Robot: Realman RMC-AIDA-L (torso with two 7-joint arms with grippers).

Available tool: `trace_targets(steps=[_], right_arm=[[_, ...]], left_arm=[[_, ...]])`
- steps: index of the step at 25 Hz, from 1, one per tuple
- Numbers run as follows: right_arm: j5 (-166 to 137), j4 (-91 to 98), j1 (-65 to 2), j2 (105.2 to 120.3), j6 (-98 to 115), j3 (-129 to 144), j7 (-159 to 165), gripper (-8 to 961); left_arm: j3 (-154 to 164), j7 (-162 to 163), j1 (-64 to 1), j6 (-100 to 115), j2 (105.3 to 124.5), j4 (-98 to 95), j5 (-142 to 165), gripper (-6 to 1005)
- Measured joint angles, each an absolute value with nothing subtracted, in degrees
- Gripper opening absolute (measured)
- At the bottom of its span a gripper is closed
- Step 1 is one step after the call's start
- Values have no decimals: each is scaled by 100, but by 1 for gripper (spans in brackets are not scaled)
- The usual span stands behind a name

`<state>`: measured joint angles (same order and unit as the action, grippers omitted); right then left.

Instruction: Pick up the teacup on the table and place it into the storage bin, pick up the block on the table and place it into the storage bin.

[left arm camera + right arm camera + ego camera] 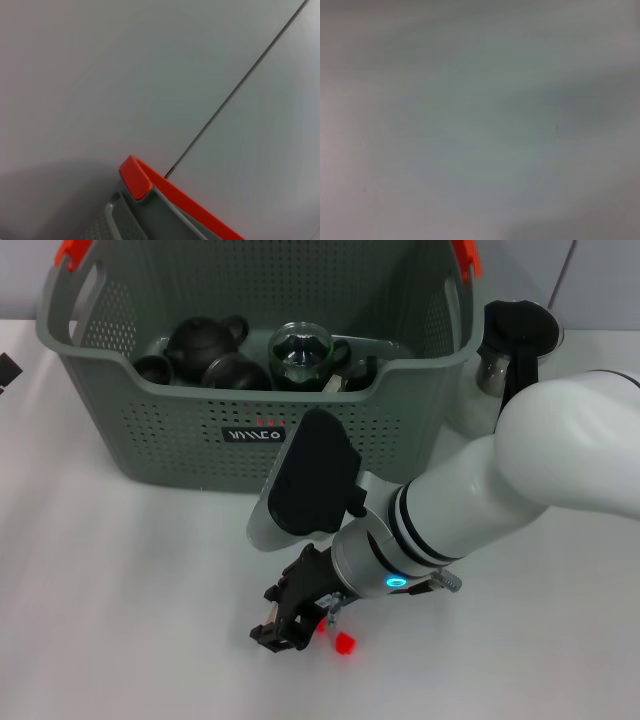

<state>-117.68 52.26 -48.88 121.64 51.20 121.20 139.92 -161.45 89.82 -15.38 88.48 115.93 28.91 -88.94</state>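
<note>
**Red block lying just to the right of my right gripper**

I am working the right arm low over the white tabletop, in front of the storage bin. My right gripper is hanging just above the surface, pointing down and toward the near edge. The small red block is sitting on the tabletop just beside the gripper, on its right and a touch nearer to me. It is not between the fingers; I am judging that the gripper needs to shift right and a little toward me before it can close on the block. The block looks roughly cubic, so I am seeing no long axis to line up with.

From the head view I cannot tell how far the fingers are parted. I am seeing nothing held in them. The right wrist view is showing only a blank grey surface, so it is no help here.

The bin is already holding dark teaware and a round glass piece. A glass pitcher is standing just beside the bin's right wall.

The left gripper is out of sight; its wrist camera is looking at an orange clip on the bin rim. The right arm is plainly the nearer one.
</note>
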Motion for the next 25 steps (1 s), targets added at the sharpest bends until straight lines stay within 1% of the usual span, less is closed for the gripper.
trace_targets(steps=[2, 7, 13, 16, 17, 22, 25], right_arm=[[-11768, 5226, -4889, 12164, 5133, 12120, 13983, 628], [-11767, 5230, -4896, 12164, 5160, 12120, 13978, 438], [-11766, 5258, -4896, 12154, 5235, 12118, 13988, 427], [-11696, 5306, -4895, 12123, 5355, 12086, 14012, 427], [-11652, 5444, -4878, 12083, 5625, 11975, 14017, 427], [-11713, 5886, -4777, 12018, 6441, 11212, 14006, 428], [-12046, 6363, -4670, 12020, 7231, 10236, 14036, 428]], left_arm=[[-16145, 8982, -1538, 8834, 11593, 2890, -8894, 920], [-16145, 8978, -1542, 8819, 11592, 2858, -8894, 920], [-16145, 8973, -1562, 8815, 11585, 2849, -8894, 920], [-16146, 8973, -1564, 8815, 11584, 2847, -8895, 920], [-16145, 8973, -1564, 8815, 11584, 2847, -8894, 920], [-16145, 8973, -1539, 8814, 11582, 2847, -8894, 920], [-16145, 8973, -1530, 8815, 11577, 2847, -8895, 921]])
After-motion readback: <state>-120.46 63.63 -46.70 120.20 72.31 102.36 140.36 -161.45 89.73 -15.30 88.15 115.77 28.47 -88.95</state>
